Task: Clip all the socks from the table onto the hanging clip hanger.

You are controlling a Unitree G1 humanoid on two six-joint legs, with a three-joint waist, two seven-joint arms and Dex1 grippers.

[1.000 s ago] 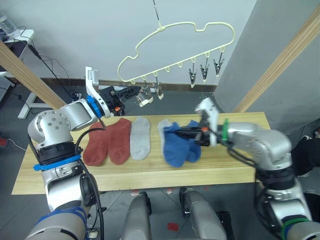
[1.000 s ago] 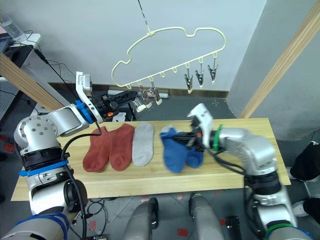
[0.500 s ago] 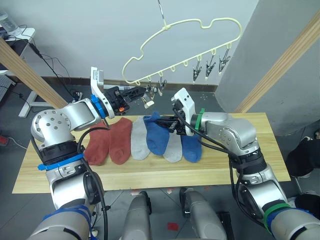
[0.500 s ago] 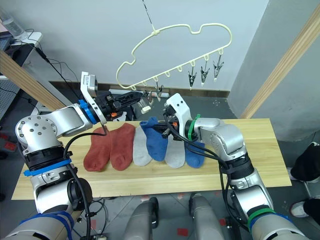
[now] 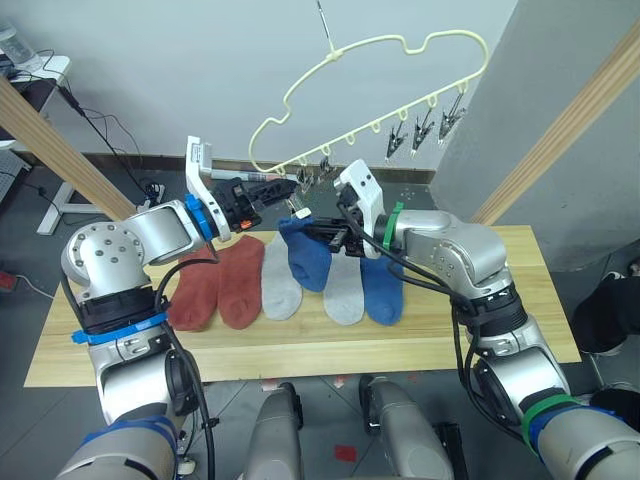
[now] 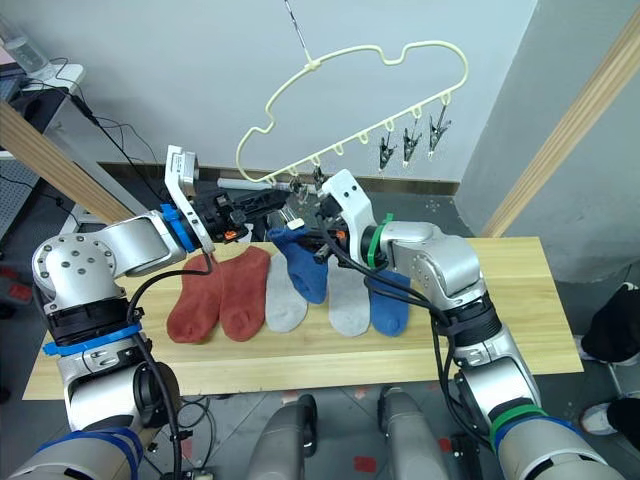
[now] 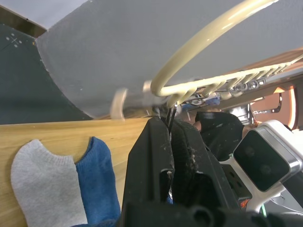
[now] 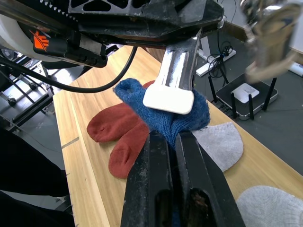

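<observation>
The right gripper (image 6: 316, 236) has its jaws clenched on one blue sock (image 5: 305, 255), pinching its cuff and holding it up off the surface (image 5: 300, 345) so that the toe hangs down over the row of socks below. The lifted cuff sits just under a metal clip (image 8: 174, 80) with a white pad at its tip (the right wrist view shows the pad touching the blue fabric).

The left gripper (image 5: 285, 185) reaches in from the other side, its jaws pressed together on a clip at the left end of the clip hanger (image 5: 400, 55); the left wrist view shows the two fingers closed around the thin metal just below the pale yellow wire. The hanger hangs by its hook above the far edge of the surface, tilted so its left end is lower, with three more clips (image 5: 423, 128) dangling free toward its right end.

On the surface lie two rust-red socks (image 5: 220, 285) side by side at the left, then a light grey sock (image 5: 280, 290), a second grey sock (image 5: 346, 295) and the other blue sock (image 5: 384, 292), the last two touching.
</observation>
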